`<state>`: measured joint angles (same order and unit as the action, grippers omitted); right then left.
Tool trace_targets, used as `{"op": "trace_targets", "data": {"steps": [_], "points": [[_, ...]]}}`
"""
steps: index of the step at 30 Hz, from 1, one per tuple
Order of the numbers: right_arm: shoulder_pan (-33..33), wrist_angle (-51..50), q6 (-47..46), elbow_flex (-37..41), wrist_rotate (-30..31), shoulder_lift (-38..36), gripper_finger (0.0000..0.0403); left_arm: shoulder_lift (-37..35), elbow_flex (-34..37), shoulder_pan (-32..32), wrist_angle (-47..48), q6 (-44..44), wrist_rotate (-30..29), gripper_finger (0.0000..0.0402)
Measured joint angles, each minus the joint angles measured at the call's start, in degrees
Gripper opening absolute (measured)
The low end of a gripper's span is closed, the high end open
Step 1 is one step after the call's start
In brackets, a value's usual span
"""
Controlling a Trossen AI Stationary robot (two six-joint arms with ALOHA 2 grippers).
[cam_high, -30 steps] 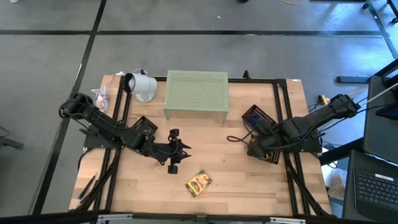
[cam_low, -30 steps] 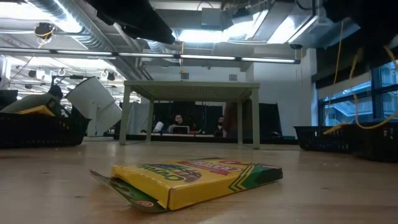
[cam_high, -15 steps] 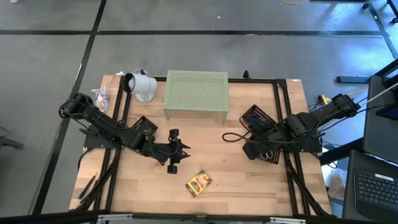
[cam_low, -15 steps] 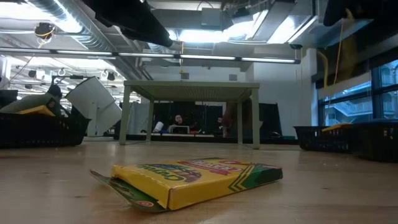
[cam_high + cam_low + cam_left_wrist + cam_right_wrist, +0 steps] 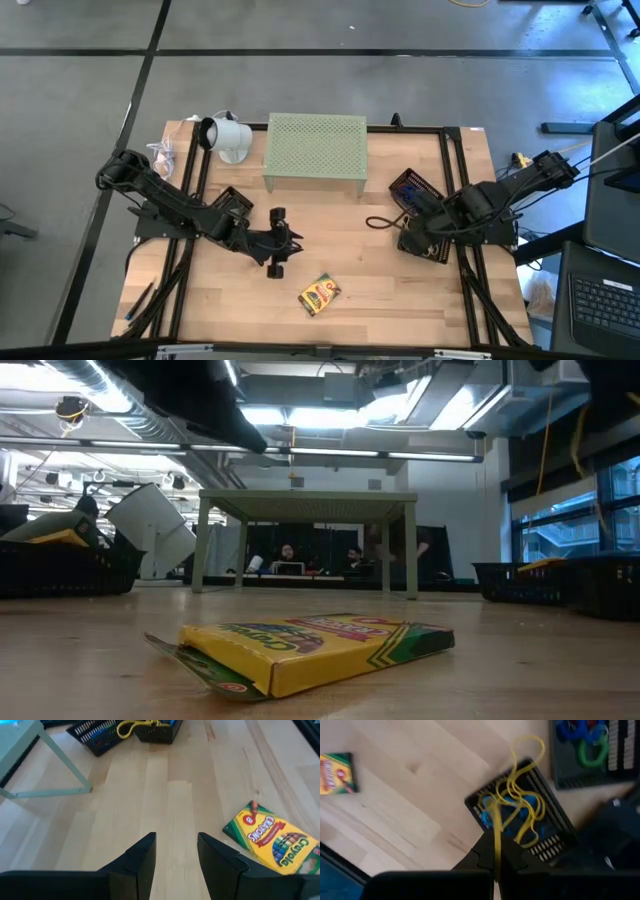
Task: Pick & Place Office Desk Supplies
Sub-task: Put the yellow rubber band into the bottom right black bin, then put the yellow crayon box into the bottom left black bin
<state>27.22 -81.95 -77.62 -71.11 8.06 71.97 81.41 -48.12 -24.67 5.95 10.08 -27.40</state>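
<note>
My right gripper is shut on a tangle of yellow rubber bands above a black mesh tray that holds blue items. In the high view a loop of dark cable sticks out past the fingers toward the table's left. My left gripper is open and empty above the bare table's middle. A yellow-green crayon box lies flat on the table near the front. A second tray holds blue and green clip rings. My right gripper pinches one strand of the rubber bands between its two shut fingers, pointing nearly straight down. The strand runs along the fingers, and the rest of the tangle spreads out beyond the fingertips over the tray. Whether it touches the tray, I cannot tell.
A pale green perforated stand stands at the table's far middle, with a white lamp-like object to its left. Black mesh trays sit at the right and another at the left. People show in the room beyond the table.
My right gripper, still shut on the rubber bands, has swung a little toward the table's left and come back toward the trays on the right. The loop of dark cable has moved with it.
</note>
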Motion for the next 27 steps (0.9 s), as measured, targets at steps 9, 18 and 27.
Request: {"op": "trace_targets", "data": {"steps": [9,18,27], "points": [[-0.01,-1.04,-3.23,4.85,-3.14,0.01,0.0000,0.02,0.07,0.02,0.71,1.38,0.02,0.0139],[0.00,-1.22,-4.44,10.63,-9.26,0.01,0.0008,0.02,0.07,0.00,0.73,1.34,0.02,0.0139],[0.00,-1.20,-4.42,10.82,-8.07,0.01,0.0066,0.02,0.07,0.01,0.73,1.31,0.02,0.0139]]}}
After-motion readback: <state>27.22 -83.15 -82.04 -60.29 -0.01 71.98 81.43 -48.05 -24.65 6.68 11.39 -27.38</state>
